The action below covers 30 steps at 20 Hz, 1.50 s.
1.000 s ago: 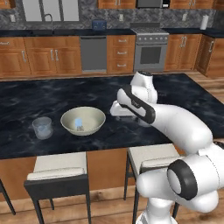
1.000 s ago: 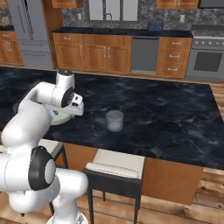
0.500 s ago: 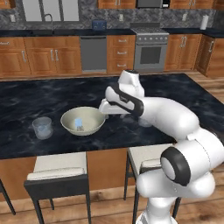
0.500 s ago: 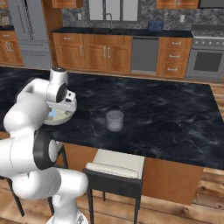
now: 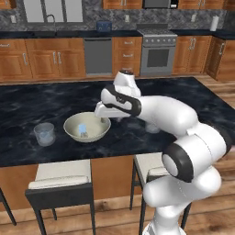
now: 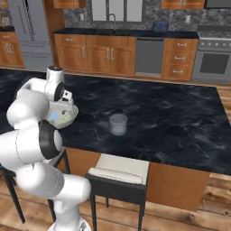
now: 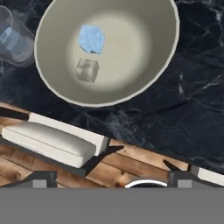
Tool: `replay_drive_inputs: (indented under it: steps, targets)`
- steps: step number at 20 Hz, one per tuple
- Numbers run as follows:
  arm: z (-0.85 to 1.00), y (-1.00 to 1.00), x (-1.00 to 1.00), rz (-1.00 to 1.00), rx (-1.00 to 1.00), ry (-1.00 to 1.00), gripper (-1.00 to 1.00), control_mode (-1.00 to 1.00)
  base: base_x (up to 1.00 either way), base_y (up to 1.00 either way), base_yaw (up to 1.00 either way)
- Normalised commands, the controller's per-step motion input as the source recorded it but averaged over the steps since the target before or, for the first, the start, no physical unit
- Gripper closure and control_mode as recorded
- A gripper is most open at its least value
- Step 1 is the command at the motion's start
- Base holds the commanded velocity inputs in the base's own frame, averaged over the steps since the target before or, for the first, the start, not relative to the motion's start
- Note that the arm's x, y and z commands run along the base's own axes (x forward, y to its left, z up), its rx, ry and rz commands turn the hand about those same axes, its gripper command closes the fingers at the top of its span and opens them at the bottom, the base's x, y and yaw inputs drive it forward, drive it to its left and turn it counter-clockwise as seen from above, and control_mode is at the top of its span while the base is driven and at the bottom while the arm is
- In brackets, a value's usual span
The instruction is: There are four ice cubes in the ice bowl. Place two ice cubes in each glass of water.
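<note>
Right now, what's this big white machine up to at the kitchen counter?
The robot arm is reaching over the cream ice bowl on the dark counter, its claw open and empty. Two ice cubes lie in the bowl. One glass of water stands beside the bowl, another further along. Nothing is being carried.

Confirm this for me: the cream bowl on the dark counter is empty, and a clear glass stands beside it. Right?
Not quite. The bowl is not empty: the hand view shows two ice cubes inside it. The clear glass does stand beside it on the dark counter.
</note>
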Motion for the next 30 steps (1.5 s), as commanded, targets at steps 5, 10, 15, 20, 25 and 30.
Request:
replay_drive_inputs:
  steps: [5,10,15,20,25,30]
  targets:
    - [0.00,0.39,0.24,0.03,0.00,0.04,-1.00,-1.00,0.00,0.00,0.00]
    - [-0.01,0.35,0.23,0.00,0.00,0.01,-1.00,-1.00,0.00,0.00,0.00]
    - [-0.12,0.21,0.18,0.00,0.00,0.00,-1.00,-1.00,0.00,0.00,0.00]
    - [-0.24,0.18,0.23,0.00,0.00,0.00,-1.00,-1.00,0.00,0.00,0.00]
    - [-0.29,0.19,0.25,0.00,0.00,0.00,-1.00,-1.00,0.00,0.00,0.00]
    - [-0.32,0.14,0.19,0.00,-0.01,0.00,-1.00,-1.00,0.00,0.00,0.00]
